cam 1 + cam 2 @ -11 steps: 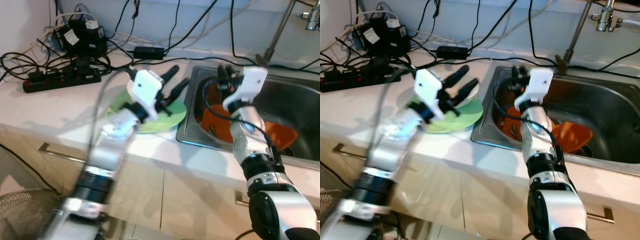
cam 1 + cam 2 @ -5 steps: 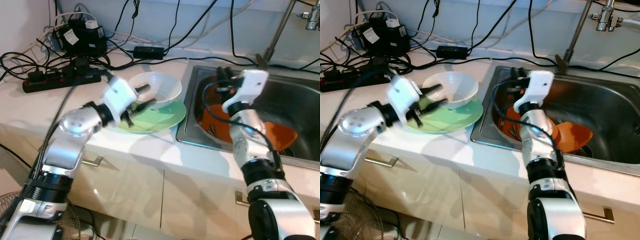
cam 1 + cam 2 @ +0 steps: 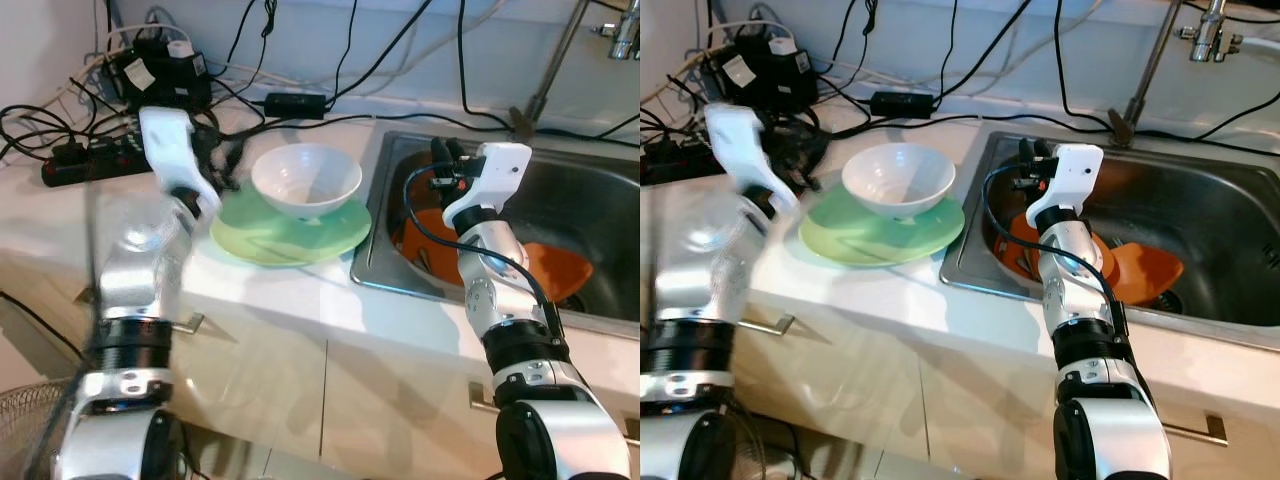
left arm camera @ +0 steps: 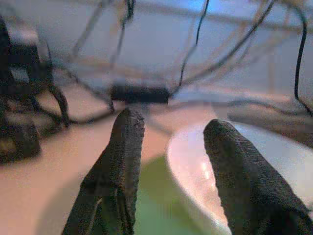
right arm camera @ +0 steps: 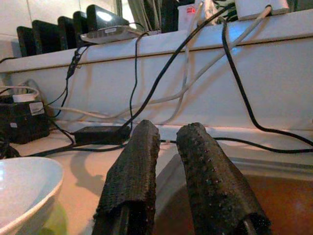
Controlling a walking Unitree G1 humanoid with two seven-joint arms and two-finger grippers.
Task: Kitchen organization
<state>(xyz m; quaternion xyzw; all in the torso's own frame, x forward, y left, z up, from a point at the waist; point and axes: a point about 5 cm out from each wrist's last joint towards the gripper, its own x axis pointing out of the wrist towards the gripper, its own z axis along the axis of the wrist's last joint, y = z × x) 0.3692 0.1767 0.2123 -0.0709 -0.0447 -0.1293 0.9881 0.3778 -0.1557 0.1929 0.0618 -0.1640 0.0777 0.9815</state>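
A white bowl (image 3: 306,180) stands upright on a light green plate (image 3: 262,240) on the counter, just left of the sink (image 3: 378,262). My left gripper (image 3: 222,160) hovers left of the bowl, blurred, and its open fingers (image 4: 128,147) hold nothing, with the bowl's rim (image 4: 195,161) just beyond them. My right gripper (image 3: 440,158) is raised over the sink's left end, its fingers (image 5: 139,166) shut with nothing between them. Orange dishes (image 3: 558,266) lie in the sink behind and below that arm.
A black power strip (image 3: 75,160), adapters (image 3: 165,75) and many cables crowd the back of the counter. A faucet pipe (image 3: 555,60) rises behind the sink. A wire basket (image 3: 25,430) stands on the floor at the lower left, and a cabinet handle (image 3: 185,322) juts out below the counter.
My left gripper has let go of the bowl and drawn back to the left; the bowl now sits alone on the green plate. The right arm has barely moved.
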